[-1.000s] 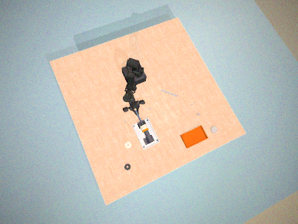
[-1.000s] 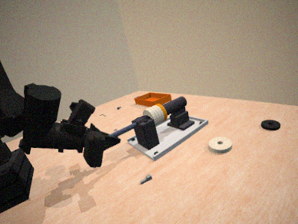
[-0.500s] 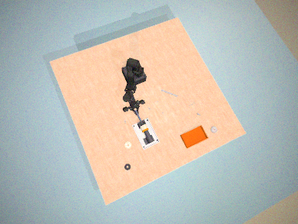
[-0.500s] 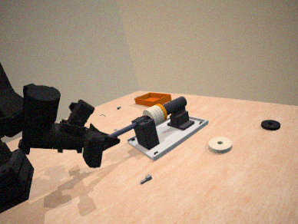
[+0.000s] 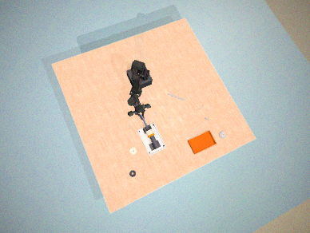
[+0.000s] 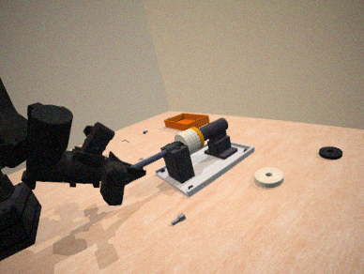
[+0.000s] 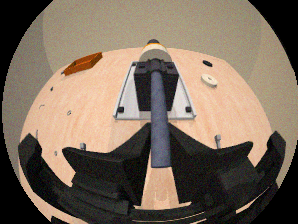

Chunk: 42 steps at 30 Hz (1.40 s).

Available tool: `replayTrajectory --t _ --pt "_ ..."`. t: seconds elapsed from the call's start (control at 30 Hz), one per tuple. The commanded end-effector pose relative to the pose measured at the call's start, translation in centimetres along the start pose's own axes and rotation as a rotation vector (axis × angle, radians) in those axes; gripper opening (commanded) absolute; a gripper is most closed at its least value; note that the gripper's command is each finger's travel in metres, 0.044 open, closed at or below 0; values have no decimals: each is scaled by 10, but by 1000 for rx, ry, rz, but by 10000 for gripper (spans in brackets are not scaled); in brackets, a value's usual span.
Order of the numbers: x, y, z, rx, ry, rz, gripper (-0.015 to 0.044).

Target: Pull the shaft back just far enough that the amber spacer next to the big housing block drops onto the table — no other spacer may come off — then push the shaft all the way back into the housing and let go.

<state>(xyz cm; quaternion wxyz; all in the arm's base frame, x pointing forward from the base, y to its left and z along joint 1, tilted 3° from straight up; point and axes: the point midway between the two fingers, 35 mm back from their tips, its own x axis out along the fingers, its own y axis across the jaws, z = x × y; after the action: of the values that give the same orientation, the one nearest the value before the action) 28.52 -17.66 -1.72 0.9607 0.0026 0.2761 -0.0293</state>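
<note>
My gripper [image 5: 141, 114] [image 6: 137, 169] [image 7: 157, 127] is shut on the near end of the blue-grey shaft [image 5: 145, 120] [image 6: 151, 159] [image 7: 159, 110]. The shaft runs through the black post [image 6: 179, 163] [image 7: 145, 95] and into the white spacers [image 5: 149, 132] [image 6: 187, 138] [image 7: 155, 52]. The amber spacer [image 5: 151, 135] [image 6: 202, 135] is around the shaft line, between the white spacers and the dark housing [image 5: 154, 144] [image 6: 215, 128], against its near end. In the wrist view only a thin amber edge shows. The shaft inside the spacers and housing is hidden.
The white base plate [image 5: 160, 140] [image 6: 206, 173] [image 7: 125, 106] carries post and housing. A loose cream ring [image 5: 131, 152] [image 6: 278, 178] and black ring [image 5: 130, 174] [image 6: 323, 153] lie to one side, an orange tray [image 5: 201, 142] [image 6: 188, 123] [image 7: 84, 64] to the other. A bolt [image 6: 178, 219] lies near the plate.
</note>
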Motion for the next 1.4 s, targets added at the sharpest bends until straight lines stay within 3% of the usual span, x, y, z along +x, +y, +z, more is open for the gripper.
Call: replayTrajectory --t 0.0,1.37 --pt "-1 0 0 -3 -2 2 0" --pt "-4 0 -2 -3 -1 2 0"
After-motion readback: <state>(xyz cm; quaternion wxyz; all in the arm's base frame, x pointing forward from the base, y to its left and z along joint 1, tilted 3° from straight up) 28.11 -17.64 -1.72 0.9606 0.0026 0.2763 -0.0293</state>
